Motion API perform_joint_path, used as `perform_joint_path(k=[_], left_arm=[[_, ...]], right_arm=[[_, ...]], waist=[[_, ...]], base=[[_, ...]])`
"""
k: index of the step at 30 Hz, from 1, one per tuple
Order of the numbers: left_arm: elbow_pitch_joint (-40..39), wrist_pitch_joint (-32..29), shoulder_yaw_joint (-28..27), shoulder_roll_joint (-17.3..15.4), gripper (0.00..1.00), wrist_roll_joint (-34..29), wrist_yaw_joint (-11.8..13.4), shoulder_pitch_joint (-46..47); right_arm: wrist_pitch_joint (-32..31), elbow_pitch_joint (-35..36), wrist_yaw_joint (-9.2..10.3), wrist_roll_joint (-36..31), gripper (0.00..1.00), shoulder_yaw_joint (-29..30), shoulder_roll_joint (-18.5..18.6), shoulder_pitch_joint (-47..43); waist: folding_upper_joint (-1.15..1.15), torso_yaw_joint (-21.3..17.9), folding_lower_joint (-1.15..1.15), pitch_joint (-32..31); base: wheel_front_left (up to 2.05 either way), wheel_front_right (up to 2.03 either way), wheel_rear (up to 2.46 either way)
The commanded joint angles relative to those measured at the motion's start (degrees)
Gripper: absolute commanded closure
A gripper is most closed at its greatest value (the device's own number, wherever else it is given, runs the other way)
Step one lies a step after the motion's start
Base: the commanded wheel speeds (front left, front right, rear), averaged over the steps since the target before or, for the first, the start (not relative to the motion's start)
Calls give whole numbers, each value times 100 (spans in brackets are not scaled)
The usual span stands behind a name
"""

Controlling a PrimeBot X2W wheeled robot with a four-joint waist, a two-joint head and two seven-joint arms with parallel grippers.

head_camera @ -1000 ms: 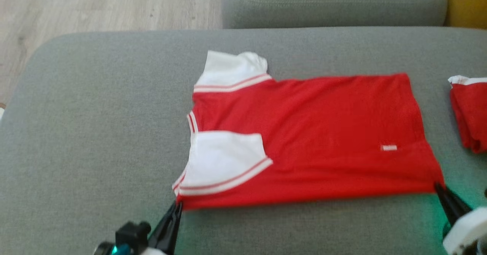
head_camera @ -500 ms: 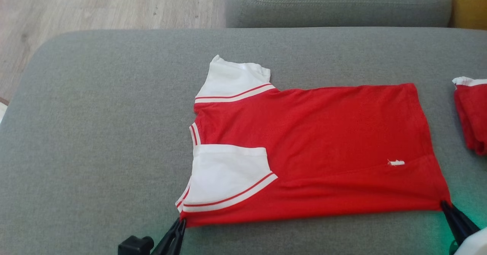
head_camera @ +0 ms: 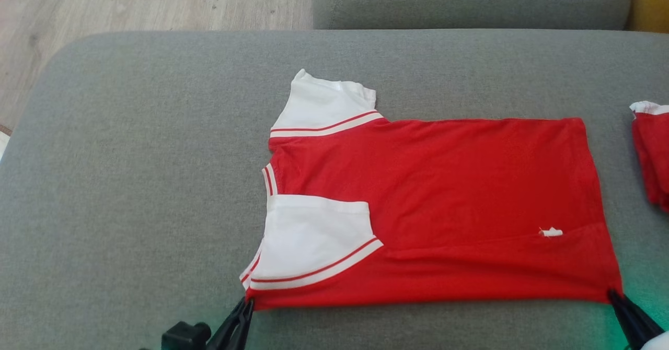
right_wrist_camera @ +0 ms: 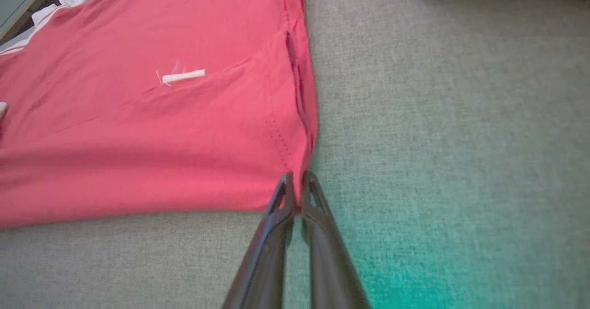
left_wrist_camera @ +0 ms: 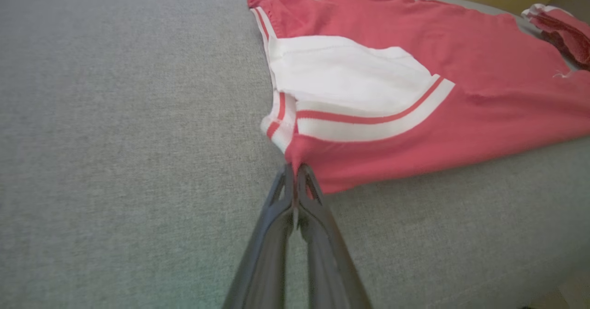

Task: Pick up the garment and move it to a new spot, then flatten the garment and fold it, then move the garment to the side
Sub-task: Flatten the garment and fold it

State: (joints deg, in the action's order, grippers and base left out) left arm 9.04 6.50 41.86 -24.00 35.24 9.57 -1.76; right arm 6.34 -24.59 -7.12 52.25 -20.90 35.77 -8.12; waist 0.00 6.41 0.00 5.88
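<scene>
Both claws stay clamped: left gripper [head_camera: 246, 303] and right gripper [head_camera: 611, 292] pinch near corners of the garment [head_camera: 444, 183], which seemingly lies slightly nearer now.

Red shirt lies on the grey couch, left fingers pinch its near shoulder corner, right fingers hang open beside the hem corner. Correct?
No. The right gripper is shut on the hem corner of the shirt, not open beside it; the right wrist view shows this. The rest holds.
</scene>
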Motion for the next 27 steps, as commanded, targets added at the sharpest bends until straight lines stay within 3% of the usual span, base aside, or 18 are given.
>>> perform_joint_path(k=[1, 3, 4, 5, 6, 7, 8, 16, 21, 27], left_arm=[[-108, -16, -177, -158, 100, -20, 25, 179], [-95, -50, -155, -151, 100, 6, 4, 176], [-89, -78, -140, -147, 100, 34, -22, 169], [-84, -115, -119, -146, 100, 59, -49, 162], [-83, -146, -108, -144, 100, 83, -64, 156], [-80, -173, -106, -143, 87, 109, -68, 150], [-95, -159, -120, -165, 0, 94, -45, 166], [-449, -300, -374, -579, 0, -25, -157, 804], [-669, -832, -530, -1012, 0, -271, -594, 2144], [-316, -1333, -629, -1063, 0, -225, -1304, 3734]], right_arm=[[-18, 106, -36, -64, 100, 49, 216, -116], [-55, 178, -36, -120, 100, 134, 194, -183], [-67, 201, -36, -163, 95, 184, 184, -203], [-82, 213, -36, -214, 62, 237, 173, -220], [-92, 202, -36, -287, 5, 306, 164, -231], [-86, 197, -36, -369, 0, 378, 146, -232], [-102, 245, -36, -479, 0, 496, 91, -235], [-193, 646, -36, -837, 0, 893, -26, -247], [-420, 1055, -36, -1081, 0, 1060, -84, -58], [-614, 1582, -36, -1415, 0, 1177, -215, 286]], waist=[[0, -8, 0, 1], [0, -21, 0, 4], [0, -28, 0, 2], [0, -33, 0, -1], [0, -36, 0, -6], [0, -39, 0, -11], [0, -45, 0, -22], [0, -118, 0, 53], [0, -354, 0, 390], [0, -721, 0, 852]], base=[[0, 0, 0], [0, 0, 0], [0, 0, 0], [0, 0, 0], [0, 0, 0], [0, 0, 0], [0, 0, 0], [0, 0, 0], [0, 0, 0], [0, 0, 0]])
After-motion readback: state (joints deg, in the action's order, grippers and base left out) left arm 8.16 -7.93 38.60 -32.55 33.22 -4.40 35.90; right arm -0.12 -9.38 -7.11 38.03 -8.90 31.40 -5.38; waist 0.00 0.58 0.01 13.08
